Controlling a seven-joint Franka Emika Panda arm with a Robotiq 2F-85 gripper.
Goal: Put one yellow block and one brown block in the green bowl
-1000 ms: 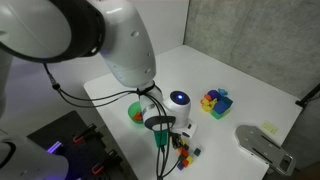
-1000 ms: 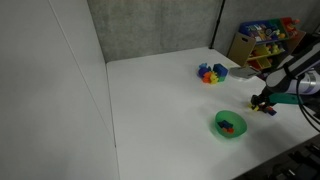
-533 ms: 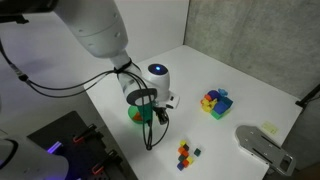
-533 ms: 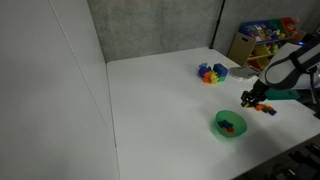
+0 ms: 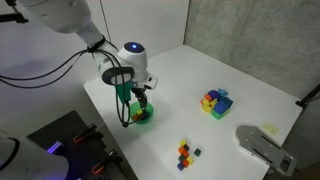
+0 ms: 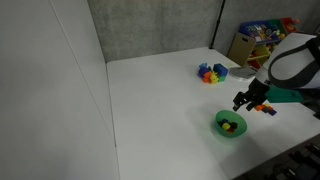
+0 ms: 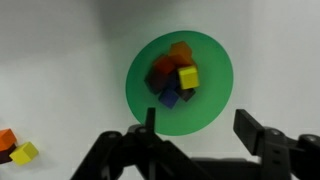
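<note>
While the hand (image 7: 197, 125) hangs wide and empty over the small round bright green plastic bowl (image 7: 212, 100), a yellow cube (image 7: 188, 77) and a brownish cube (image 7: 180, 52) lie piled inside among other cubes. Risk: a dip or sideways sweep could clip the light bowl's rim, sliding it across the white surface (image 7: 60, 60) or spilling the pile.

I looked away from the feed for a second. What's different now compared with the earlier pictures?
The gripper travelled from the loose blocks to above the green bowl and hangs open. A yellow block now lies in the bowl, unseen there before, so likely just released. The bowl, loose blocks and colourful toy stayed put.
</note>
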